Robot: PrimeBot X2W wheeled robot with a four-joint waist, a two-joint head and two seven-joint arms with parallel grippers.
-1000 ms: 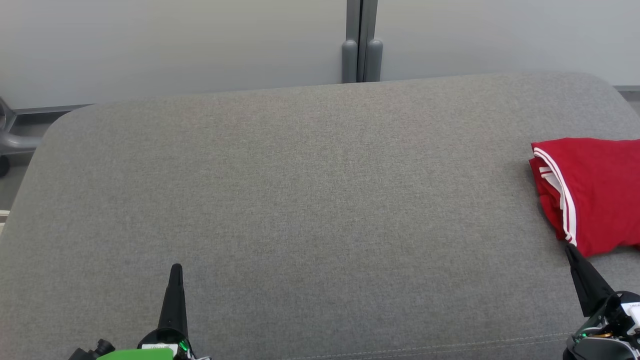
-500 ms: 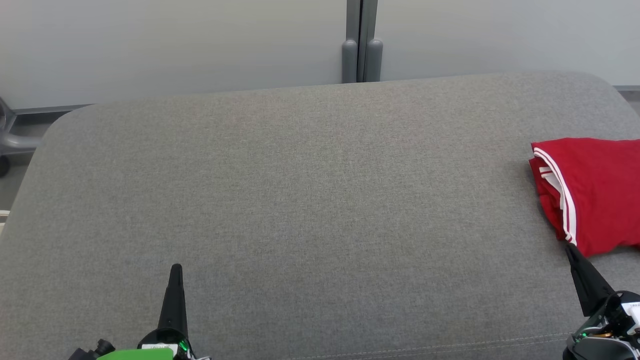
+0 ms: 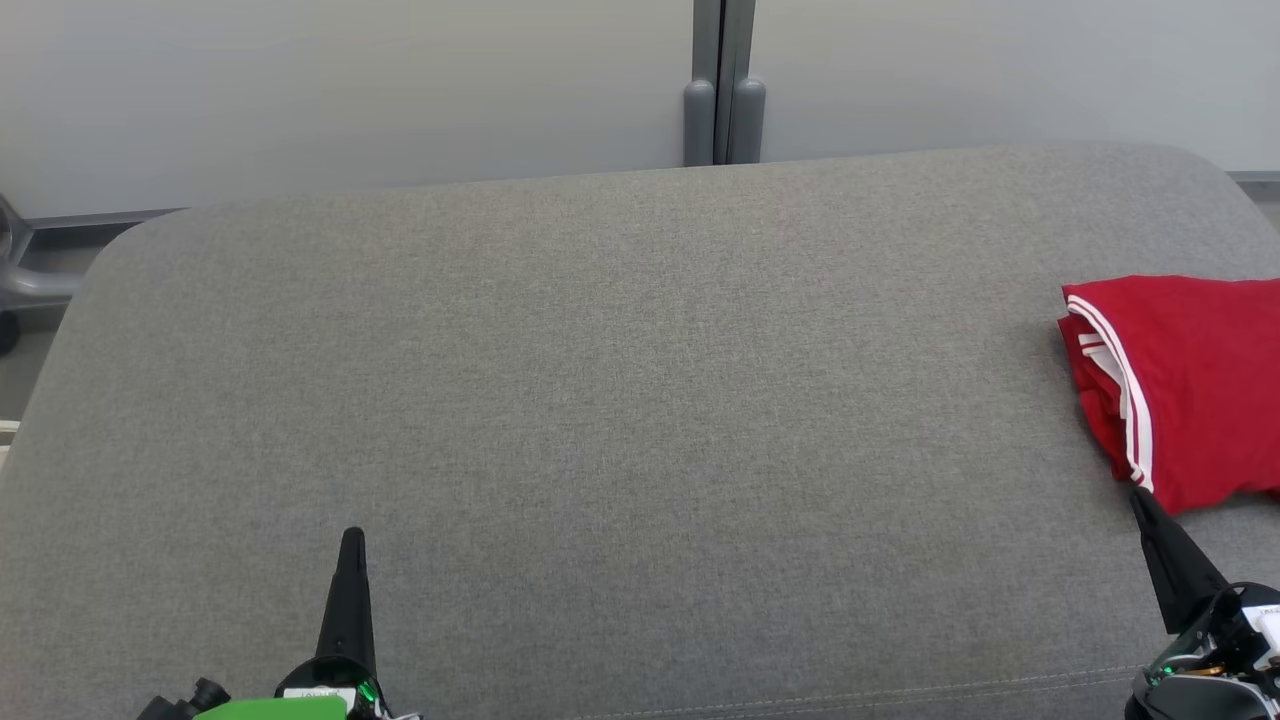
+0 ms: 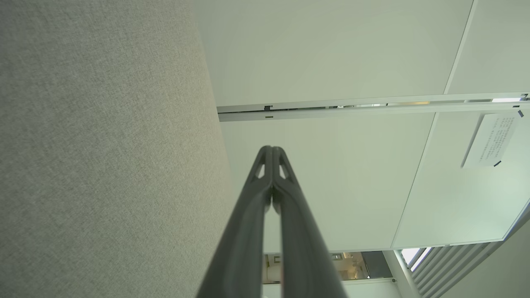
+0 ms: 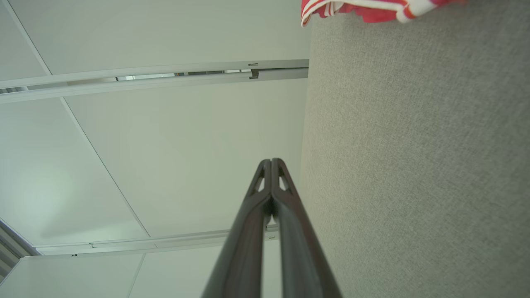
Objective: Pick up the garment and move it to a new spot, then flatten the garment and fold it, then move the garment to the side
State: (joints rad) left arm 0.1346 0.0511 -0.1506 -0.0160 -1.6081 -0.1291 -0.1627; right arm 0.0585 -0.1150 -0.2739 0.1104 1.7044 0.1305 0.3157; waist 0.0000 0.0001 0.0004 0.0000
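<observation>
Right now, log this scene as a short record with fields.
surface: wide grey fabric cushion
garment: red cloth garment with white stripes, looks folded, lying at the cushion's right edge
left tool: shut, holding nothing, over the cushion's near left
right tool: shut, holding nothing, tip close to the garment's near edge
task stage: garment appears folded and set aside

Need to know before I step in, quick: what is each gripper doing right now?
Left gripper: closed, holding nothing.
Right gripper: closed, holding nothing.
</observation>
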